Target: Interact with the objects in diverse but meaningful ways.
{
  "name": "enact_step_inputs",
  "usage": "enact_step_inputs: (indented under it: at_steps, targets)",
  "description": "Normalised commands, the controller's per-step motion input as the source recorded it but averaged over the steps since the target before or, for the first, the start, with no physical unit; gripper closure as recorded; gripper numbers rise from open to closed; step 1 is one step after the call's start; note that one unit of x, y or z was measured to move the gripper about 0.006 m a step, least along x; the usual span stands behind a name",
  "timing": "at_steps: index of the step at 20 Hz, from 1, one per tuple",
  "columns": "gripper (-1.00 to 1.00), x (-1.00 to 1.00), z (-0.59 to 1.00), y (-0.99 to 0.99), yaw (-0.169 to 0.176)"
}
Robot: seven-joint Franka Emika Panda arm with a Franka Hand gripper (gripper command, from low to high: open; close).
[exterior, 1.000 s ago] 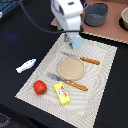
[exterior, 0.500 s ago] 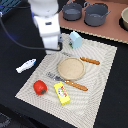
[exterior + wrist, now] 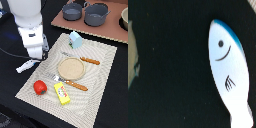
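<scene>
We have the arm over the exterior view's left side, above the white fish (image 3: 26, 65), which lies on the dark table just off the placemat's (image 3: 102, 75) left edge. The wrist view shows the fish (image 3: 230, 75) off-centre and only one fingertip, so we cannot tell how far the gripper is open or whether it holds anything.

If we descend from here, the jaws might straddle only the fish's edge and flick it away; the flat toy also gives little height to pinch.

We count one fish, one red tomato (image 3: 40, 87), one yellow box (image 3: 62, 93), one light-blue carton (image 3: 76, 39), one tan plate (image 3: 71, 68) and two grey pots (image 3: 96, 13) at the far side.
</scene>
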Motion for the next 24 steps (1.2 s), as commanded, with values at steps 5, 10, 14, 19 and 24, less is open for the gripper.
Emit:
enact_step_inputs:
  at_steps: [5, 10, 14, 19, 24]
  targets:
    - [-1.00, -0.16, -0.26, -0.30, 0.071]
    - [-1.00, -0.40, -0.30, -0.30, 0.074]
    - [-1.00, -0.52, -0.29, -0.24, 0.076]
    - [1.00, -0.49, -0.33, -0.21, 0.078]
    - [1.00, -0.43, -0.30, -0.18, 0.078]
